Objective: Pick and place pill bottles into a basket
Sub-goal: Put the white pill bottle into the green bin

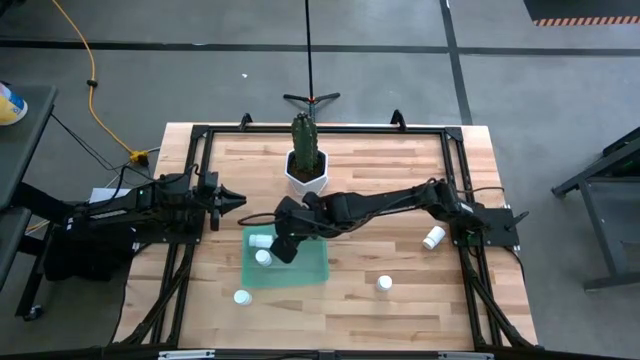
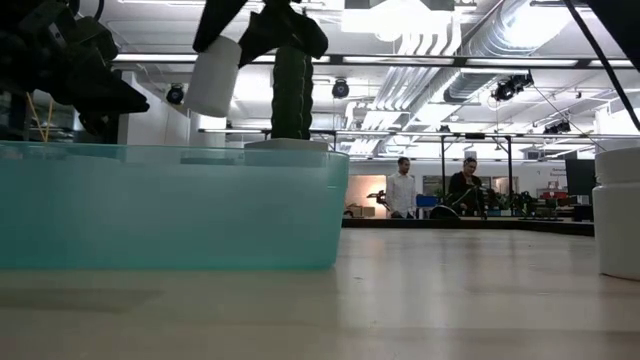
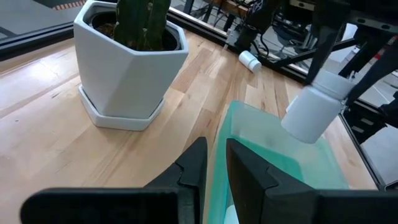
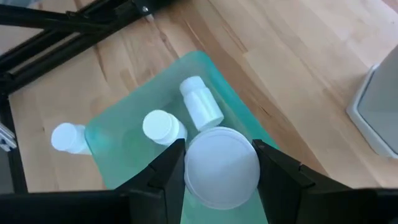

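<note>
The teal-green basket [image 1: 300, 268] lies on the table's near middle. One pill bottle lies in it [image 4: 200, 106] and one stands in it [image 4: 163, 126]. My right gripper [image 1: 283, 247] is above the basket, shut on another white pill bottle [image 3: 314, 112], which also shows in the low view [image 2: 213, 75]. Loose bottles rest on the table: one stands by the basket's near left corner [image 1: 241, 296], one stands right of it [image 1: 384, 283], one lies at the right [image 1: 433, 237]. My left gripper [image 3: 216, 167] waits left of the basket's far corner, empty, fingers nearly together. My right gripper pinches the bottle's upper, cap end [image 3: 339, 84] between its two fingers, which come from above and point down. The bottle hangs below the fingers, a little tilted, its round bottom [image 4: 222, 167] down. It is clear of the basket and above its far part.
A white hexagonal pot with a cactus [image 1: 306, 165] stands just beyond the basket, close to my right arm. A black frame runs along the table's edges [image 1: 330, 128]. People stand far off in the room [image 2: 403, 187]. Bare wood lies right of the basket [image 1: 400, 255].
</note>
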`<action>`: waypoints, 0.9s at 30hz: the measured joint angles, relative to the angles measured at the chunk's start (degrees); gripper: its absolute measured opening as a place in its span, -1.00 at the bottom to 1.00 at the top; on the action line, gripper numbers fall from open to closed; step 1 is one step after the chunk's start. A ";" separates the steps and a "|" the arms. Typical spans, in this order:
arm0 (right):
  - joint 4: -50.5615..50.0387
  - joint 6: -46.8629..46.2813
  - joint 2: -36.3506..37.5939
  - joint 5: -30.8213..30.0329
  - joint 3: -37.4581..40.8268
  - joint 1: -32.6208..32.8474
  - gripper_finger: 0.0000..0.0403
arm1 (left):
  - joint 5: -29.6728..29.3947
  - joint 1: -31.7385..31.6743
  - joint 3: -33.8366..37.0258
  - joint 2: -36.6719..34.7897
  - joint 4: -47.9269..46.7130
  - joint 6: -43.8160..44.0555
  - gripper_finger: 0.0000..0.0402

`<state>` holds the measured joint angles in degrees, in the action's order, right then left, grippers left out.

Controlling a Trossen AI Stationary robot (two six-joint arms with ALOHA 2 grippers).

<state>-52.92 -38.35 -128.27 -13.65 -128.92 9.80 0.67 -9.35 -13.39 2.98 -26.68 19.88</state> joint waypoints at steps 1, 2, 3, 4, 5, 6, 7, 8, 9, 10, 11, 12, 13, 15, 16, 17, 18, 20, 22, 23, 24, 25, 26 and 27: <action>-0.04 -0.03 0.00 -0.03 0.00 -0.12 -0.27 | 0.00 0.00 0.00 0.00 0.00 0.00 -0.52; -0.06 -0.04 -0.07 -0.03 0.00 -0.30 -0.27 | 0.00 0.00 0.00 0.00 -0.03 -0.02 -0.52; -0.26 0.01 -0.15 -0.02 0.00 -0.47 -0.27 | 0.00 -0.01 0.00 0.00 -0.03 -0.01 -0.52; -0.61 0.14 -0.25 0.01 0.00 -0.63 -0.27 | 0.00 -0.01 0.00 0.00 0.00 -0.01 -0.52; -0.82 0.31 -0.38 0.14 0.00 -0.82 -0.27 | 0.00 -0.01 0.00 0.00 -0.03 -0.02 -0.52; -0.73 0.35 -0.73 0.22 0.00 -0.89 -0.27 | 0.00 0.00 0.00 0.00 -0.03 -0.02 -0.52; -0.63 0.37 -0.97 0.20 0.00 -1.01 -0.27 | 0.00 -0.01 0.00 0.00 -0.02 -0.02 -0.52; -0.90 0.41 -1.12 0.38 0.00 -1.08 -0.27 | 0.00 -0.01 0.00 0.00 -0.02 -0.02 -0.52; -1.24 0.51 -1.40 0.59 0.02 -1.14 -0.27 | 0.00 -0.02 0.00 0.00 -0.04 -0.02 -0.52; -0.93 0.74 -1.98 0.79 0.02 -1.25 -0.27 | 0.00 0.00 0.00 0.00 -0.02 -0.02 -0.52; -0.42 0.92 -2.26 1.00 0.00 -1.26 -0.27 | 0.00 0.00 0.00 0.00 -0.02 -0.02 -0.52; -0.43 1.14 -2.55 1.54 0.02 -1.26 -0.27 | 0.00 0.00 0.00 0.00 -0.04 -0.02 -0.52; -0.36 1.18 -3.20 1.75 0.02 -1.26 -0.27 | -0.02 0.00 0.00 0.00 -0.04 -0.02 -0.52; 0.28 1.14 -3.90 2.32 0.02 -1.26 -0.27 | 0.02 -0.01 0.00 0.00 0.01 -0.02 -0.52; 0.34 1.14 -4.40 2.49 0.04 -1.26 -0.27 | 0.01 0.00 0.00 0.02 -0.08 -0.04 -0.52; 0.60 1.14 -4.86 2.57 0.04 -1.28 -0.27 | -0.01 -0.01 0.00 0.06 -0.01 -0.02 -0.52; 0.95 1.12 -5.22 3.07 0.04 -1.35 -0.27 | 0.02 0.00 0.00 0.13 0.06 -0.02 -0.52; 1.25 1.11 -6.09 3.69 0.02 -1.44 -0.27 | 0.00 -0.02 0.00 0.23 -0.07 -0.02 -0.52; 1.49 1.12 -6.95 4.11 0.03 -1.44 -0.27 | 0.02 0.00 0.00 0.24 -0.03 -0.02 -0.52; 1.57 1.10 -7.12 4.31 0.04 -1.44 -0.27 | 0.00 -0.01 0.00 0.25 -0.04 -0.02 -0.52; 1.83 1.10 -7.50 4.25 0.04 -1.44 -0.27 | 0.01 0.00 0.00 0.26 -0.04 -0.02 -0.52; 2.57 1.11 -7.67 4.25 0.04 -1.44 -0.27 | 0.00 -0.02 0.00 0.26 -0.02 -0.02 -0.52; 3.20 1.11 -7.80 4.56 0.04 -1.50 -0.27 | 0.00 0.00 0.00 0.26 -0.03 -0.02 -0.52; 3.35 1.11 -7.99 4.75 0.04 -1.55 -0.27 | 0.01 0.00 0.00 0.26 -0.06 -0.02 -0.52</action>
<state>-49.57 -37.23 -136.26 -8.90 -128.88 8.25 0.68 -9.34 -13.39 3.25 -26.74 19.86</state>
